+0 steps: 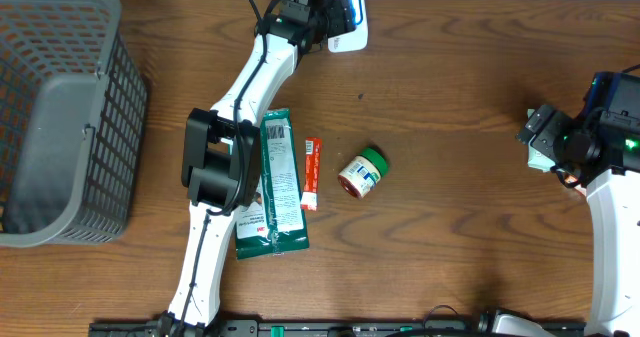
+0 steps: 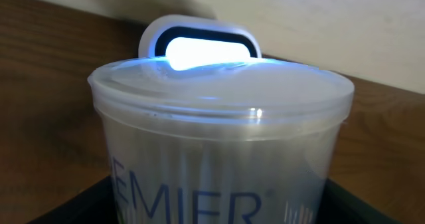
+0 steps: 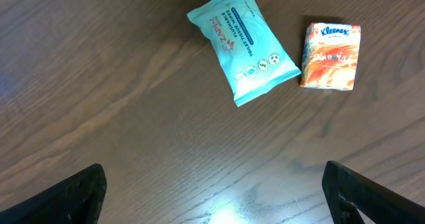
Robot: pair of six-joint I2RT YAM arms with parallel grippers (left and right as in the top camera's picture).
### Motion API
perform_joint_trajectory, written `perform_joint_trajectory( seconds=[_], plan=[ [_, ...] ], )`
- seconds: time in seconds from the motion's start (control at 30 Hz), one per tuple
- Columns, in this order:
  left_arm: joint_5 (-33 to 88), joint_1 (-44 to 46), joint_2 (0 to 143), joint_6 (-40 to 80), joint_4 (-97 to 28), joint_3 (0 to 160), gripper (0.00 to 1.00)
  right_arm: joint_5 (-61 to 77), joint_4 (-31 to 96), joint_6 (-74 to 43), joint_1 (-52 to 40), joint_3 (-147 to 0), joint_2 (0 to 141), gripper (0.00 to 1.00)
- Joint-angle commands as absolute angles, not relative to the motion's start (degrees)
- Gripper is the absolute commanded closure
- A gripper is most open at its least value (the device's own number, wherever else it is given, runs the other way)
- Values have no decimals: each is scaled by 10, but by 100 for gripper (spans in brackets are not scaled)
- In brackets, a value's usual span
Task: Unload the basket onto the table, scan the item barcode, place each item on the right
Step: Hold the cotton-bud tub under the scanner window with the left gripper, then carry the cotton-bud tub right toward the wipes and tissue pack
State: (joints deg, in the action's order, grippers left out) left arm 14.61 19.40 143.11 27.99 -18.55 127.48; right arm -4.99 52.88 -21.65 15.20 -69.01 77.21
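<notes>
Glow from rounded white scanner (image 2: 199,50) washes smooth, translucent round plastic tub (image 2: 219,137).

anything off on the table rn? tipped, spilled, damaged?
Only the small green-lidded jar: it lies on its side mid-table, just right of the red sachet. Nothing looks spilled around it. The green pouch lies flat on the sachet's other side. No visible damage.
</notes>
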Motion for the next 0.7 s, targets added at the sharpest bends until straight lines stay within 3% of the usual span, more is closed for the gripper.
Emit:
perform_joint_trajectory(
  seconds=[0.0,0.67],
  plan=[
    [138,195,1431,266,-180,1282,34,-60,530,-209,154,-696,768,1],
    [130,215,1381,248,-209,1282,37,-60,530,-209,154,-696,768,1]
  ],
)
